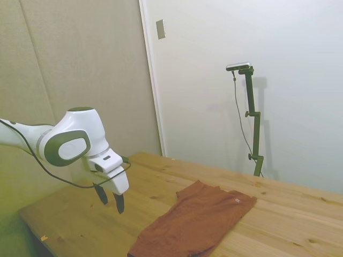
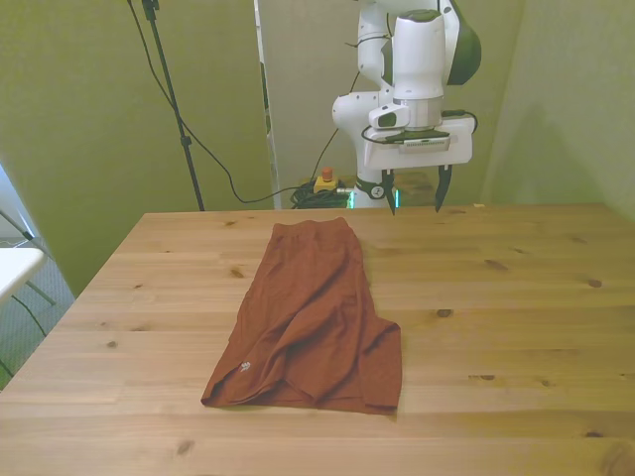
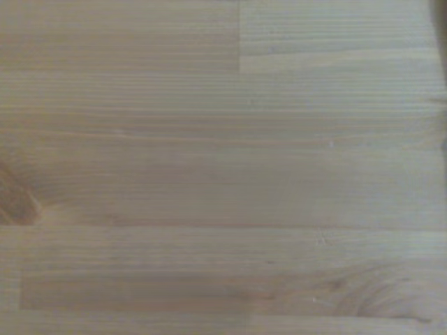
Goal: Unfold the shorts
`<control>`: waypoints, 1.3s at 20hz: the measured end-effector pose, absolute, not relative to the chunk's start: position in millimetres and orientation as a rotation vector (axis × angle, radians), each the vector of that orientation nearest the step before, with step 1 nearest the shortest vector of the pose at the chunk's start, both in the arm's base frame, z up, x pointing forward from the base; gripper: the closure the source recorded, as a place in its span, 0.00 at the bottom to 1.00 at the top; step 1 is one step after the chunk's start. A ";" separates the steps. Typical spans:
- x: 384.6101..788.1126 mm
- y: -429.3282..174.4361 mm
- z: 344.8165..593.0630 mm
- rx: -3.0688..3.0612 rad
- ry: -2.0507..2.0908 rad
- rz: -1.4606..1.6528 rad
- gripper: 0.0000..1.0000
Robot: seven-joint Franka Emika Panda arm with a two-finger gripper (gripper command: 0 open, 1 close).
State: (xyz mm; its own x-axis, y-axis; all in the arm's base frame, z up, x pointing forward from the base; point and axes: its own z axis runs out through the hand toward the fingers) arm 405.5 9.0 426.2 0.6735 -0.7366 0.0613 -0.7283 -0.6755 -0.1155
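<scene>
The rust-brown shorts [image 2: 308, 322] [image 1: 198, 222] lie folded lengthwise on the wooden table [image 2: 516, 317], a long wrinkled strip with a small pale label near the end closest to the front camera. My gripper [image 2: 414, 189] [image 1: 110, 199] hangs open above the table's far edge, to the front view's right of the shorts' far end, with nothing between its fingers. It is clear of the cloth. The wrist view holds only bare wood grain [image 3: 223, 174].
A yellow box with a red button [image 2: 324, 180] and cables sit by the robot's base behind the table. Something white [image 2: 15, 266] juts in at the front view's left edge.
</scene>
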 end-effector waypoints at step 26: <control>398.8 -297.5 409.1 -2.405 1.562 0.148 0.00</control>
